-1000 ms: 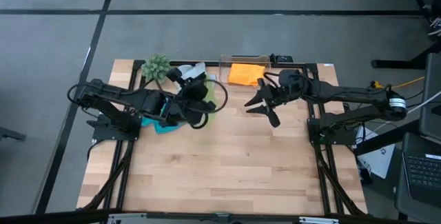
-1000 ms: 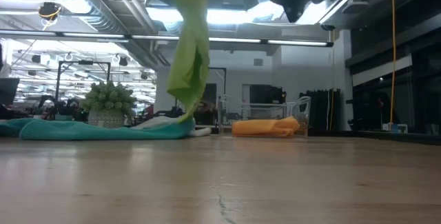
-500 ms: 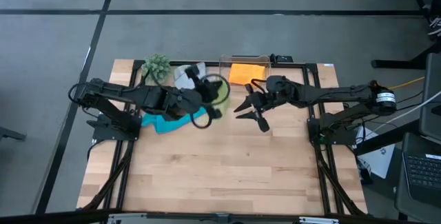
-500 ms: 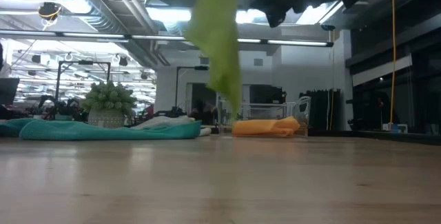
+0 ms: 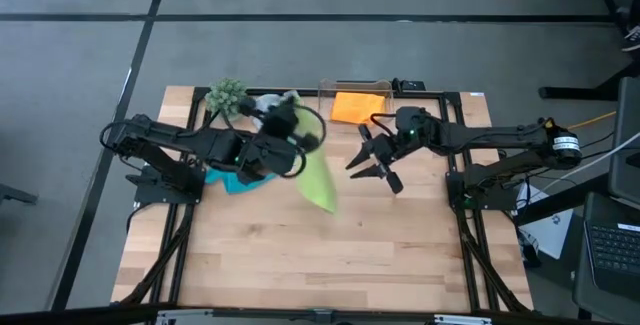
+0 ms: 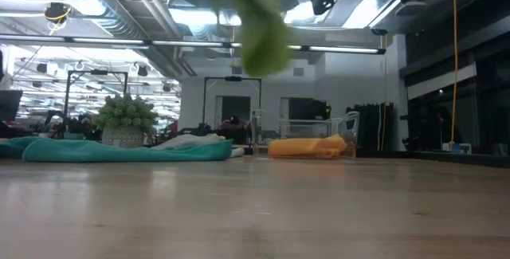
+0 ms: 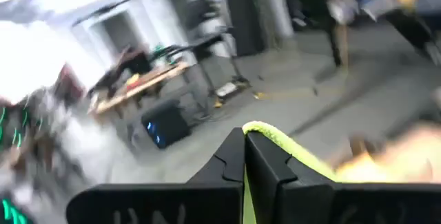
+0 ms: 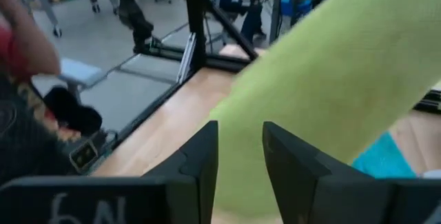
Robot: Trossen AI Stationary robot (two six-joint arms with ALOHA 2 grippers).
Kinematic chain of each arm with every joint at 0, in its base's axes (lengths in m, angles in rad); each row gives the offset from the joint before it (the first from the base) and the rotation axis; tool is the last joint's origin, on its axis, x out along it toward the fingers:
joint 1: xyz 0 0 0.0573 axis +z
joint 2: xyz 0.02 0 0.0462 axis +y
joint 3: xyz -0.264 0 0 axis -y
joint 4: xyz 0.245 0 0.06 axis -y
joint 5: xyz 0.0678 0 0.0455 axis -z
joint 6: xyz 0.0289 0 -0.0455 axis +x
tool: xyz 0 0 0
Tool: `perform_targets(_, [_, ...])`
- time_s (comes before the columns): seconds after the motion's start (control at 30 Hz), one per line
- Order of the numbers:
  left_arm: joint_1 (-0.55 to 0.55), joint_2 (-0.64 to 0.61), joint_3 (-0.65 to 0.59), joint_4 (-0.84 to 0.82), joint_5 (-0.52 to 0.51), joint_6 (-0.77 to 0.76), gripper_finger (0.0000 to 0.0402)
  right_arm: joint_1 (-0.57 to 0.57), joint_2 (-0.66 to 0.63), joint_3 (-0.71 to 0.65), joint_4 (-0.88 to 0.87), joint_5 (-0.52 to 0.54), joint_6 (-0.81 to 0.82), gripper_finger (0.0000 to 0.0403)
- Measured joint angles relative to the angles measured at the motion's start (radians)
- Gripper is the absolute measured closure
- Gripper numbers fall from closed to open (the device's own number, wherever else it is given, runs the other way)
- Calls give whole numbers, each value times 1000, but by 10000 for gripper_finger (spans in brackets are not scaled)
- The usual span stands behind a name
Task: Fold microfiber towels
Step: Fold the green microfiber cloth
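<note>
My left gripper (image 5: 298, 147) is shut on the lime green towel (image 5: 319, 181), which streams out in the air over the table's middle and shows high in the low view (image 6: 260, 21). My right gripper (image 5: 373, 172) hangs open just right of it. In the right wrist view its fingers (image 8: 238, 156) stand apart, with the green towel (image 8: 331, 79) ahead of them. The turquoise towel (image 5: 232, 179) lies crumpled on the table under the left arm. The grey towel (image 5: 270, 104) lies behind it. The orange towel (image 5: 358, 106) lies folded at the back. My left gripper pinches the lime green towel between its two shut fingers; a thin green edge (image 7: 269, 136) comes out between the fingertips. The fingers lie about level and point toward the table's back. The towel is lifted clear of the table and trails toward the near right.
A small green plant (image 5: 227, 95) stands at the back left beside the grey towel. A clear plastic box (image 5: 352, 88) holds the orange towel at the far edge. The bare wooden tabletop (image 5: 320, 255) stretches across the near half.
My left gripper has rolled at the wrist while staying shut. The lime green towel, which hung straight down with its lower end at the cloth pile, has swung up and out toward the table's right, clear of everything. My right gripper has crept a little toward the near edge.
</note>
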Motion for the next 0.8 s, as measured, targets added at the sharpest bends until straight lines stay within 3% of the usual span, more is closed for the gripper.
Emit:
perform_targets(0.07, [10, -2, 0, 17, -5, -125, 401, 3, 1, 0, 21, 15, 44, 286])
perform_targets(0.17, [23, -1, 0, 20, 140, -201, 401, 22, 9, 0, 22, 87, 74, 286])
perform_targets(0.4, [42, 29, -1, -12, 604, -77, 401, 66, 58, 0, 0, 132, 47, 286])
perform_targets(0.5, [29, 33, 0, -90, 745, -49, 401, 67, 57, 0, -44, 132, 47, 286])
perform_targets(0.8, [1, 58, 1, -440, 819, -49, 401, 67, 45, 0, -189, 133, 45, 286])
